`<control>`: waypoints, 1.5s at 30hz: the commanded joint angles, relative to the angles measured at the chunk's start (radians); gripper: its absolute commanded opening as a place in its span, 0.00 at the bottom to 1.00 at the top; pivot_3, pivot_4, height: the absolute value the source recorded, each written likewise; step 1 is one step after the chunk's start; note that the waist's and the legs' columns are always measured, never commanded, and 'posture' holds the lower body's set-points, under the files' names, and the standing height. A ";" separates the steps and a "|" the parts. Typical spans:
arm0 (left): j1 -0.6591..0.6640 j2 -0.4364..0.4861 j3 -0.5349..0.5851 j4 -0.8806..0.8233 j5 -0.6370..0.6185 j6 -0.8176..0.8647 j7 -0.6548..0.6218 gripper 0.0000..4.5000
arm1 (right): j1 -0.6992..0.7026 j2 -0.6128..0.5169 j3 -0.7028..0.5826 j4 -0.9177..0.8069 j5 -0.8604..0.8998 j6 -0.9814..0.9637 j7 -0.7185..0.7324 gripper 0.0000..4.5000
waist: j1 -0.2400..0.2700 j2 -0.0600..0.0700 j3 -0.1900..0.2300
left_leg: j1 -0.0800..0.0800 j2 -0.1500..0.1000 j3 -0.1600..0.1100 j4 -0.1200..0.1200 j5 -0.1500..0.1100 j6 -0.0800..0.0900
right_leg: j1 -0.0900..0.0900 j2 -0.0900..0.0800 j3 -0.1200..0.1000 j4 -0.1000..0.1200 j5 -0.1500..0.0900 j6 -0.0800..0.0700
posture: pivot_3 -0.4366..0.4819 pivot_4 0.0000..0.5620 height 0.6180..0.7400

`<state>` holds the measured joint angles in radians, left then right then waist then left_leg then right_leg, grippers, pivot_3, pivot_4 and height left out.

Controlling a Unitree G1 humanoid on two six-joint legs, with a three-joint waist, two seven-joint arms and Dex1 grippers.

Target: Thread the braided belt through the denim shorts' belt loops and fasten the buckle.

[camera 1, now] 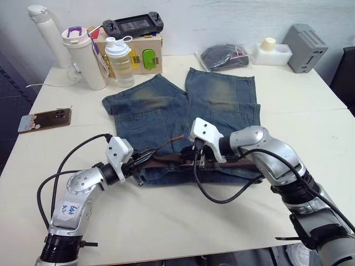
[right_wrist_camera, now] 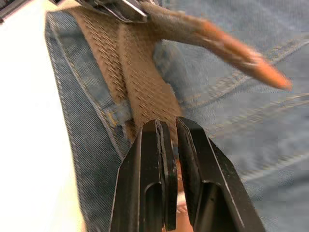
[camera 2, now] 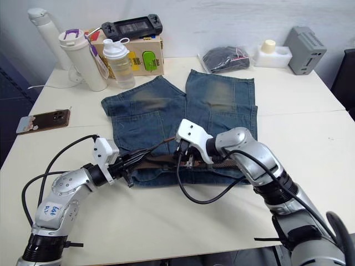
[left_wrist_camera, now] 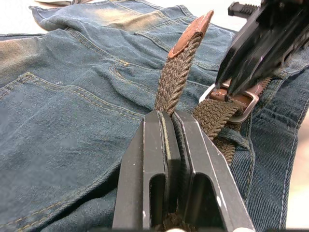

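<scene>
Braided belt on the shorts' waistband, the left gripper clamped on it.

The braided belt lies along the waist of the denim shorts at frame centre; its leather-tipped end rises from the left gripper, whose fingers pinch it. The right gripper is at the buckle. A plastic bag, upper centre, holds a dark bundle. Bare table lies below.

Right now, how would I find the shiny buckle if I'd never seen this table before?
Find the faded blue denim shorts spread out in the middle of the table. Along their near edge lies the braided belt, dark brown and woven. The buckle is the small square silver frame on it, the one shiny metal bit among cloth and strap, with the right gripper touching it.
</scene>
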<state>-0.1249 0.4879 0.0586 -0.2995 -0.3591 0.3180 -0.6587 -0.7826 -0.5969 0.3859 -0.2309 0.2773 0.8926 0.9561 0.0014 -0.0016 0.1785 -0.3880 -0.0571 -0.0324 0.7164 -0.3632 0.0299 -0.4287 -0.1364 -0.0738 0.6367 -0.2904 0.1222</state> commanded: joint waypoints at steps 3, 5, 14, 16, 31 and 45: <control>0.006 0.013 0.008 -0.023 0.008 -0.022 -0.008 0.00 | -0.018 -0.045 -0.024 0.002 -0.013 -0.034 0.021 0.12 | -0.001 0.000 0.000 | 0.000 0.000 0.000 0.000 0.000 0.000 | 0.000 -0.001 0.000 0.000 0.000 0.000 | 0.48 0.27 0.52; 0.004 0.012 0.010 -0.024 0.008 -0.020 -0.008 0.00 | -0.009 -0.053 -0.015 0.008 -0.022 -0.042 0.021 0.12 | -0.002 0.000 0.000 | 0.000 0.000 0.000 -0.001 0.000 0.000 | 0.000 -0.001 0.000 0.000 0.000 0.000 | 0.48 0.27 0.52; 0.000 0.011 0.008 -0.029 0.010 -0.014 -0.005 0.00 | 0.031 -0.026 0.026 0.004 -0.056 -0.049 -0.004 0.12 | -0.002 0.000 0.000 | 0.000 0.000 0.000 -0.001 0.000 0.000 | 0.000 -0.002 0.000 -0.001 0.000 0.000 | 0.48 0.27 0.52; -0.002 0.009 0.005 -0.032 0.011 -0.014 -0.003 0.00 | 0.035 -0.011 0.044 0.009 -0.068 -0.053 -0.009 0.12 | -0.002 0.000 0.000 | 0.000 0.000 0.000 -0.001 0.000 0.000 | 0.000 -0.002 0.000 -0.001 0.000 0.000 | 0.48 0.27 0.52; -0.011 -0.003 -0.004 -0.031 0.018 -0.017 0.013 0.00 | -0.011 0.074 0.131 0.095 -0.127 -0.114 0.015 0.12 | -0.004 0.000 0.000 | 0.000 0.001 0.000 0.000 0.000 0.000 | 0.000 -0.001 -0.001 0.000 0.000 0.000 | 0.48 0.27 0.52; -0.044 0.013 -0.008 -0.034 0.039 -0.050 -0.005 0.00 | -0.049 0.105 0.174 0.170 -0.170 -0.141 0.091 0.12 | -0.004 0.000 0.000 | 0.001 0.001 0.000 0.000 0.000 -0.001 | 0.000 0.002 -0.001 0.001 0.000 0.000 | 0.48 0.27 0.52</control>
<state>-0.1462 0.4892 0.0487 -0.3007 -0.3184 0.2936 -0.6526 -0.8232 -0.4999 0.5306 -0.0715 0.1136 0.7615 1.0210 -0.0030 -0.0015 0.1785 -0.3874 -0.0559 -0.0323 0.7161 -0.3636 0.0290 -0.4288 -0.1345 -0.0744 0.6372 -0.2905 0.1222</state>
